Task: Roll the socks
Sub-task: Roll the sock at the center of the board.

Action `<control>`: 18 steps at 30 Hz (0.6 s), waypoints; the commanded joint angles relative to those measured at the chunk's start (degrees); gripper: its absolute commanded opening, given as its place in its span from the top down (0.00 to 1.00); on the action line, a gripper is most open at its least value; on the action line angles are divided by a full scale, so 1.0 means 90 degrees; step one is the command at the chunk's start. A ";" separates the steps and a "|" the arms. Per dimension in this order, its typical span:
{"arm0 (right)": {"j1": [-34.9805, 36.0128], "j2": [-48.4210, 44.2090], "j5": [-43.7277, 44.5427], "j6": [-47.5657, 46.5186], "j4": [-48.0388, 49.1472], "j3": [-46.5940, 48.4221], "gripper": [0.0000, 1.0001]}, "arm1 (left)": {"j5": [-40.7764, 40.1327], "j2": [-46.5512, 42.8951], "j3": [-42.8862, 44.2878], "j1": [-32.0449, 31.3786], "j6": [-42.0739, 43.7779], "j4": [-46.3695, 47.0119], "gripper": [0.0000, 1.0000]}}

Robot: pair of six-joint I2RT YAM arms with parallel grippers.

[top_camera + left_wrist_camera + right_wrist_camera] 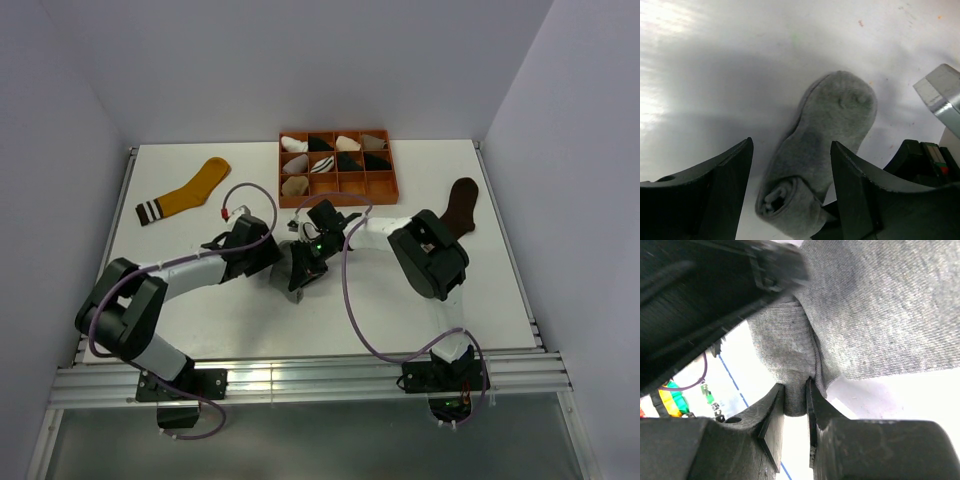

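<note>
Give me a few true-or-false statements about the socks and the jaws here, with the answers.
1. The right jaws pinch the grey sock. True.
2. The left jaws are clamped shut on it. False: they stand open astride it.
3. The mustard sock lies in the orange tray. False: it lies flat, left of the tray.
4. The grey sock is rolled at one end. True.
5. The brown sock is rolled up. False: it lies flat.

White table [200,320], nothing fancy. Mustard sock [190,193] lies flat far left, an orange compartment tray [340,202] sits at the far middle, and a dark brown sock [462,207] is far right. The grey sock [830,125] lies mid-table, one end rolled up.
</note>
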 commanded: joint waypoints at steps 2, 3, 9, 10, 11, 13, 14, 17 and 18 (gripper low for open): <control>-0.0001 0.0268 0.1099 0.0044 0.0001 -0.0291 1.00 | -0.0184 -0.0493 -0.0277 0.0156 -0.0523 -0.0413 0.31; 0.0018 0.0278 0.1129 0.0034 0.0001 -0.0282 1.00 | -0.0175 -0.0600 -0.0337 0.0166 -0.0601 -0.0433 0.31; 0.0145 0.0200 0.1392 0.0005 -0.0077 -0.0145 1.00 | -0.0136 -0.1674 -0.0883 0.0156 -0.1295 -0.0589 0.31; 0.0165 0.0200 0.1431 0.0005 -0.0116 -0.0116 1.00 | -0.0077 -0.1714 -0.0932 0.0146 -0.1363 -0.0560 0.31; 0.0204 0.0190 0.1480 -0.0015 -0.0145 -0.0096 1.00 | 0.0039 -0.1753 -0.1010 0.0146 -0.1490 -0.0502 0.31; 0.0243 0.0200 0.1627 -0.0034 -0.0223 -0.0018 1.00 | 0.0089 -0.1802 -0.1215 0.0088 -0.1704 -0.0278 0.31; 0.0272 0.0200 0.1675 -0.0034 -0.0243 0.0001 1.00 | 0.0118 -0.1821 -0.1284 0.0068 -0.1754 -0.0161 0.32; 0.0341 0.0209 0.1783 -0.0044 -0.0302 0.0070 1.00 | 0.0070 -0.1831 -0.1441 -0.0029 -0.1920 0.0045 0.33; 0.0370 0.0219 0.1803 -0.0044 -0.0321 0.0099 1.00 | 0.0031 -0.1773 -0.1421 -0.0059 -0.1921 0.0065 0.34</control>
